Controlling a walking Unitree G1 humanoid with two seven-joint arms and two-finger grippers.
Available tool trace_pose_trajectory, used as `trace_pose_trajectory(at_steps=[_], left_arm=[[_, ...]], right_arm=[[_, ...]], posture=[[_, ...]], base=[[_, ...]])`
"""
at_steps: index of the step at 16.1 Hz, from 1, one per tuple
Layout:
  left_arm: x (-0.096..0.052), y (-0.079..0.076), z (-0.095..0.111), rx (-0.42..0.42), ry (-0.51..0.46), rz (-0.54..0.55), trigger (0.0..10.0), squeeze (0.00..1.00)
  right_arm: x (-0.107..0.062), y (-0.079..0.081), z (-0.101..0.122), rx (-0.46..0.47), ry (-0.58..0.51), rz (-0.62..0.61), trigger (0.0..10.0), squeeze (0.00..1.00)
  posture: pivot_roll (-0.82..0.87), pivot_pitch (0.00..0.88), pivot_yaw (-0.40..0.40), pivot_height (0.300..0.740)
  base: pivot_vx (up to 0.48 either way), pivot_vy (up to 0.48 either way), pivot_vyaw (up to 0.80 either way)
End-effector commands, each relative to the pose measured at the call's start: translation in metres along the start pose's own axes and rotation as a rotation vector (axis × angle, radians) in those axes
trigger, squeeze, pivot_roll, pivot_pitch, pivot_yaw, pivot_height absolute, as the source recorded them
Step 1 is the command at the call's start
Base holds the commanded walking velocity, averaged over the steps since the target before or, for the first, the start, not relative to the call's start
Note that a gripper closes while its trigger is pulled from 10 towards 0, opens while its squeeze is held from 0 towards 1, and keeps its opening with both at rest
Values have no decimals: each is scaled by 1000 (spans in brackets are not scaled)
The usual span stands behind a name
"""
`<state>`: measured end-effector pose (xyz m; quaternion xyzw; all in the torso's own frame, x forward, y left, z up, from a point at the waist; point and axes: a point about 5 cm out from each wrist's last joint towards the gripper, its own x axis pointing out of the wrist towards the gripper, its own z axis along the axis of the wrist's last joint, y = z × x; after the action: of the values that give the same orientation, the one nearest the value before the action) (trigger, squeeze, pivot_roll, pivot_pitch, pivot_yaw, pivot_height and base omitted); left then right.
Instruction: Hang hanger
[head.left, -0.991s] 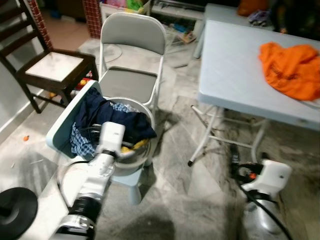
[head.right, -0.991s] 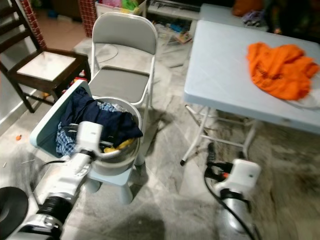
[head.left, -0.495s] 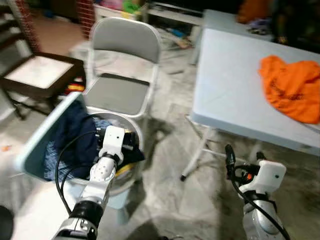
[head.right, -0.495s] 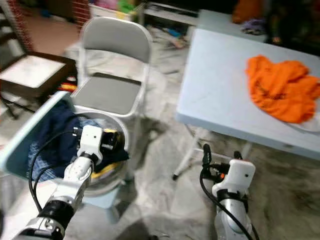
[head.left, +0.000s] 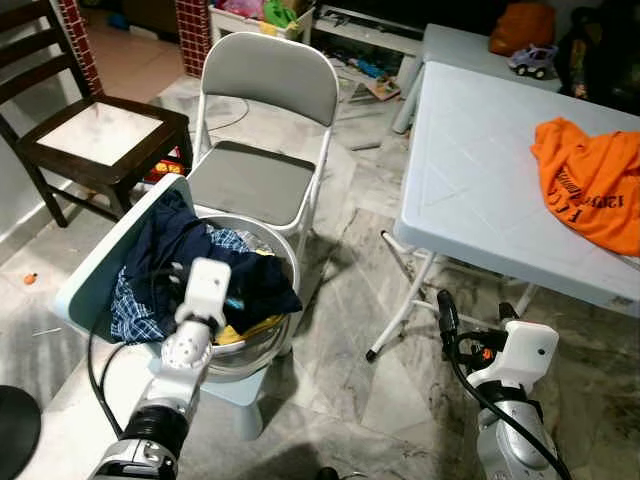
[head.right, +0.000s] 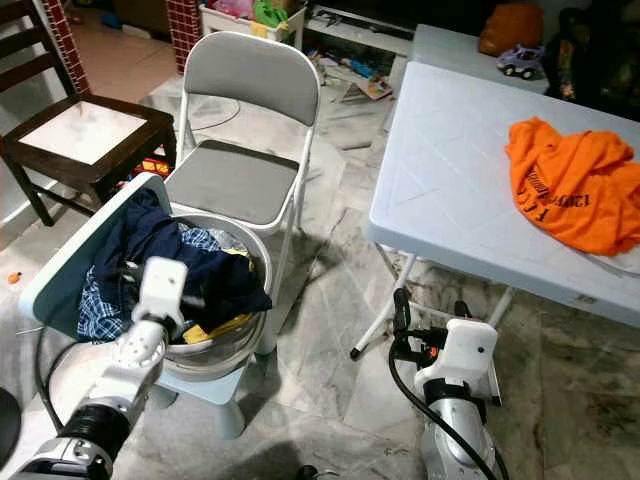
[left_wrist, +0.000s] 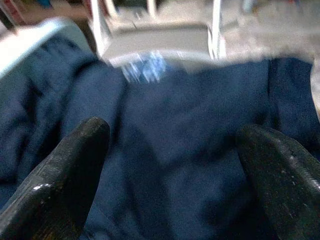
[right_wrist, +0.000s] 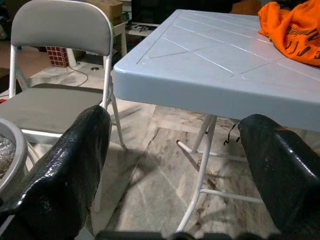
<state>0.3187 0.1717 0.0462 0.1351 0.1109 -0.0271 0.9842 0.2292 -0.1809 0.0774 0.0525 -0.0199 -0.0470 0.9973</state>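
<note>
A round metal basin (head.left: 272, 333) heaped with dark blue clothes (head.left: 230, 262) and a blue checked cloth (head.left: 130, 310) sits on a small light-blue child's chair (head.left: 105, 258). My left gripper (left_wrist: 172, 134) is open and hangs right over the dark blue clothes, its fingers (left_wrist: 75, 165) wide apart with nothing between them. My right gripper (head.left: 473, 312) is open and empty, low beside the folding table's leg (head.left: 400, 300), pointing forward. I cannot make out a hanger.
A grey folding chair (head.left: 262, 130) stands right behind the basin, a dark wooden chair (head.left: 95, 130) to its left. The white folding table (head.left: 480, 170) at right carries an orange shirt (head.left: 595, 180). Bare marble floor (head.left: 345, 330) lies between basin and table.
The head view swung and settled again. My right gripper has shifted and now points forward with its fingers in sight. My left gripper stays over the basin's clothes.
</note>
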Motion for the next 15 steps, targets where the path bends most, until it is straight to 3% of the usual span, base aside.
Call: trace_pose_trajectory(at_steps=[1,3,6,9,15], left_arm=[[4,-10,3,24,7,-60,10000,0],[7,-11,6,31,5,-63,0,0],[11,-10,4,24,61,-70,0,0],[11,-15,3,23,63,-87,0,0],[11,-21,5,-2,47,-100,0,0]], right_arm=[[-2,-3,1,-13,4,-6,10000,0],[-2,-2,2,-17,5,-3,10000,0],[-6,-2,0,-14,24,19,10000,0],[-27,35,-6,121,151,417,10000,0],[-33,38,-8,129,223,542,10000,0]], posture=[[212,136,-153,740],[207,138,-151,740],[191,140,-149,740],[184,139,-155,740],[194,146,-165,740]], base=[[0,0,0],[0,0,0],[0,0,0],[0,0,0],[0,0,0]])
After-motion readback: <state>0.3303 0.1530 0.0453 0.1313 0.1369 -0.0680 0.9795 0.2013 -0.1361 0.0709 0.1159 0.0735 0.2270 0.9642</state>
